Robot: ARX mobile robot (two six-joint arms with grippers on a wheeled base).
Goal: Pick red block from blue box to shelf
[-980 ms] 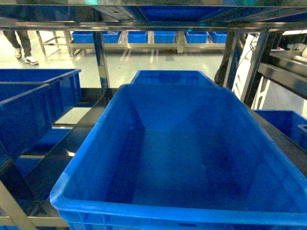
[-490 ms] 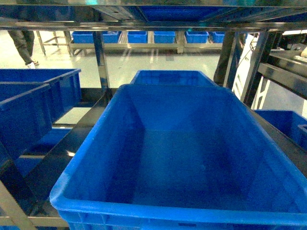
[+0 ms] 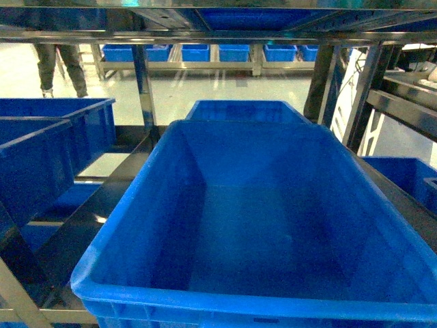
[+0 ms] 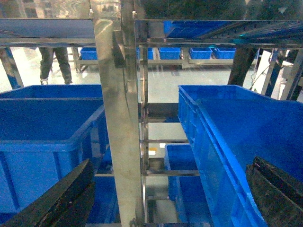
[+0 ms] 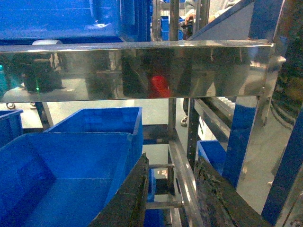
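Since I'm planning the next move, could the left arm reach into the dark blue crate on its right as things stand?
Probably yes: the dark blue crate is open-topped and beside the open left gripper, though the steel post just ahead means swinging right first.

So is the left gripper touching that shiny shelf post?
Apart. The left wrist view shows the shelf post rising between the fingers of the open left gripper, with blue crates showing in both gaps.

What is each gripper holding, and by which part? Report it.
The black left gripper has its jaws wide apart and empty; the black right gripper is partly closed, most likely on something thin that can't be made out.
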